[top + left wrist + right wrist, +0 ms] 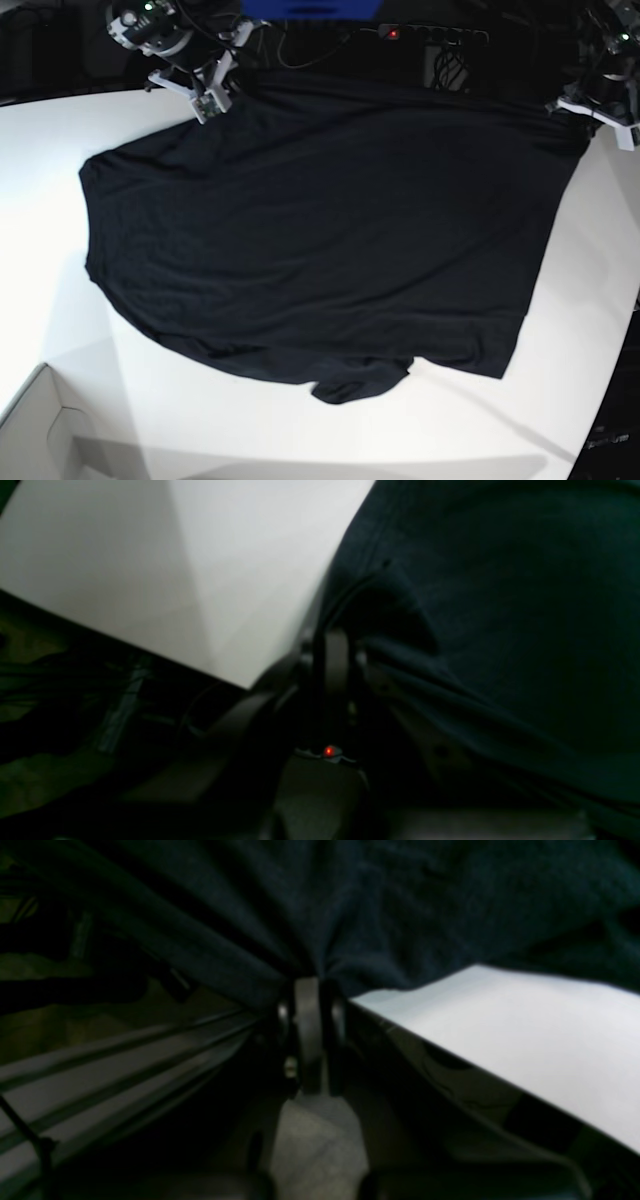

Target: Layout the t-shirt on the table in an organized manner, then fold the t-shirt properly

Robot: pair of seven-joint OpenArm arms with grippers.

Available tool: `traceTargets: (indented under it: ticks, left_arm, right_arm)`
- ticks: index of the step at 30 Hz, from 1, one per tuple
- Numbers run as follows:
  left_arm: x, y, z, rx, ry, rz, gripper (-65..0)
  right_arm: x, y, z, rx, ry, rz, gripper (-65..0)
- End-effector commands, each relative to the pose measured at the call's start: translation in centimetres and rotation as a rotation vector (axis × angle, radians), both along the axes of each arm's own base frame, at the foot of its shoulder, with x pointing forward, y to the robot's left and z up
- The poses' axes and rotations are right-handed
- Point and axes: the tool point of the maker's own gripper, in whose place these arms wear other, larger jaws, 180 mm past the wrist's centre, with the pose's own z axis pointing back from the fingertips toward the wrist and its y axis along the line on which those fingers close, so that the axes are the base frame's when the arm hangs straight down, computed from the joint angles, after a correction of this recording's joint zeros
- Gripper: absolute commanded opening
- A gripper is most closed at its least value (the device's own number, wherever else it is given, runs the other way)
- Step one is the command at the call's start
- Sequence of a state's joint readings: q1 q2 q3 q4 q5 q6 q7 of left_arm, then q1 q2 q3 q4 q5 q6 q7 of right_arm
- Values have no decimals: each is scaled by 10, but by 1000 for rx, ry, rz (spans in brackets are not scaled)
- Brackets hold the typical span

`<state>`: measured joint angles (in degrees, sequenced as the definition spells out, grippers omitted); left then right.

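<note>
In the base view a white box corner sits at about 8 o'clock on the table. The right gripper is at roughly 11 o'clock, at the table's far edge, clamped on the far edge of the t-shirt. In its wrist view the right gripper has its jaws pressed together on a bunch of dark cloth, with folds fanning away from the pinch toward 10 and 2 o'clock, and bare tabletop to the right.

The t-shirt lies spread over the middle of the table, mostly flat, its near edge running from 8 to 5 o'clock. A small folded flap of cloth hangs at about 6 o'clock along that near edge.

The left gripper is at about 2 o'clock, at the shirt's far corner. In its wrist view the left gripper is closed on the shirt's hem, with cloth stretching away to the right and white tabletop to the left.
</note>
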<state>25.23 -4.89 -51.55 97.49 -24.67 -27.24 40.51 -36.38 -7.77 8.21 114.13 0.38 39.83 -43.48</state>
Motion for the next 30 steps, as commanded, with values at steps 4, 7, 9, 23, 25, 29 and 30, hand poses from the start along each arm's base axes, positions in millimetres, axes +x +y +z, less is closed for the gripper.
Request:
traceTargets:
  ticks: [4, 7, 9, 23, 25, 29, 30]
  left_arm:
    - [3, 6, 10, 23, -32, 0, -649]
    - [4, 6, 11, 24, -35, -1, -649]
    - [5, 6, 12, 24, -39, -1, -649]
    - [22, 10, 7, 1, -63, 17, -649]
    - [27, 13, 9, 5, -72, 16, -649]
    - [39, 15, 15, 8, -98, 12, -649]
    - [42, 15, 17, 9, -108, 12, -649]
  right_arm:
    - [11, 14, 17, 36, -63, 23, -650]
    - [12, 28, 21, 62, -76, 55, -650]
    - [12, 41, 24, 85, -81, 85, -650]
    - [49, 23, 32, 31, -166, 87, -650]
    - [57, 14, 34, 15, -182, 67, -650]
    - [69, 6, 38, 0, -210, 49, -650]
    - [72, 6, 39, -1, -218, 48, -650]
